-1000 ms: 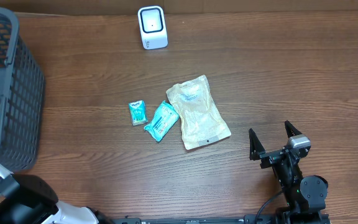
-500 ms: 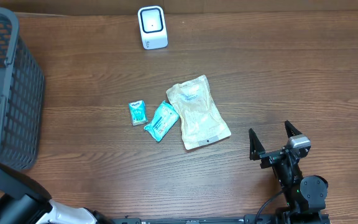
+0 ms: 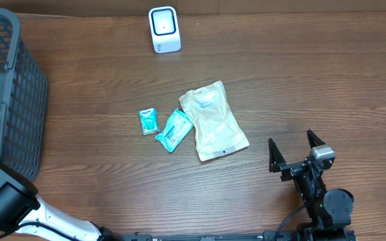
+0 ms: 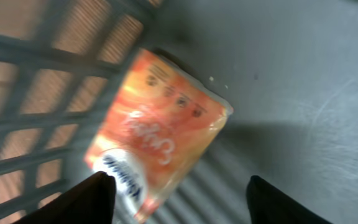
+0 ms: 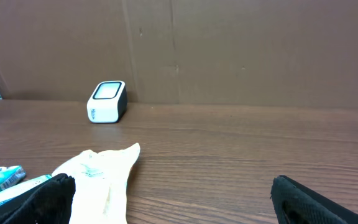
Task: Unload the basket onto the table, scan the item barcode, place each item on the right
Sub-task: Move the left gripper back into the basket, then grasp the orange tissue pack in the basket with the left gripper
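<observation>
Orange packet (image 4: 160,124): laid flat on the basket (image 4: 303,93) floor, against its grid wall.
Left gripper (image 4: 185,202): positioned inside the basket above the packet, fingers spread, nothing grasped.
Right gripper (image 3: 293,148): seen well apart from the basket, released wide.
Scanner (image 3: 164,29): placed well apart from the basket.

overhead: fixed above, facing straight down on the brown wooden table (image 3: 313,80); far off, top cut off at the sides.
left wrist: very close, blurred, pointing down inside the grey plastic lattice basket (image 4: 36,56) at an orange printed packet (image 4: 160,134).
right wrist: low, near table level, facing across to the white box-shaped barcode scanner (image 5: 107,102) and the brown cardboard back wall (image 5: 260,50).
shared: overhead and right wrist both show the scanner and the beige flat pouch (image 5: 98,177); overhead and left wrist share only the basket.
</observation>
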Available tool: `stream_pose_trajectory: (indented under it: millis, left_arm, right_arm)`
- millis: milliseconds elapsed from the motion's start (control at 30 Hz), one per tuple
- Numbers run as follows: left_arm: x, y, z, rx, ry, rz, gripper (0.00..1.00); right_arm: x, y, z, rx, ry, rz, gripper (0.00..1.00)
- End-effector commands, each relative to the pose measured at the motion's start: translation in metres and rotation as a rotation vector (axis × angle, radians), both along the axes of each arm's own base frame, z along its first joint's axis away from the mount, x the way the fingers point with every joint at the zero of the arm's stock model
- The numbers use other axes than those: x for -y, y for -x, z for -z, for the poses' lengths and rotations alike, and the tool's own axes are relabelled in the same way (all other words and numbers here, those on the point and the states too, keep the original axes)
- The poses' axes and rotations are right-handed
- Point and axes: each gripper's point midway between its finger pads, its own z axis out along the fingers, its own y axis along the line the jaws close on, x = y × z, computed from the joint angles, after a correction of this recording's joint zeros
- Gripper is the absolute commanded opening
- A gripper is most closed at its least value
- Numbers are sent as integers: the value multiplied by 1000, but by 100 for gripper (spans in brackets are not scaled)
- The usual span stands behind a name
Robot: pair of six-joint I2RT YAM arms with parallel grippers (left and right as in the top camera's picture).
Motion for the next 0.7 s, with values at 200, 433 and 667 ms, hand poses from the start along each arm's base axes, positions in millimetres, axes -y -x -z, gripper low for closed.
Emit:
stream_pose_trajectory:
  millis: [200,433,667]
  left_arm:
    - [-13,26,25,-111,-7,-29,65]
    - [-21,27,29,-54,2,-42,65]
    - [-16,26,53,-70,52,-17,52]
  right_arm:
    - [-1,0,2,4,-3,-5,100]
    - [-1,0,2,4,-3,-5,100]
    - [-1,0,2,4,-3,-5,100]
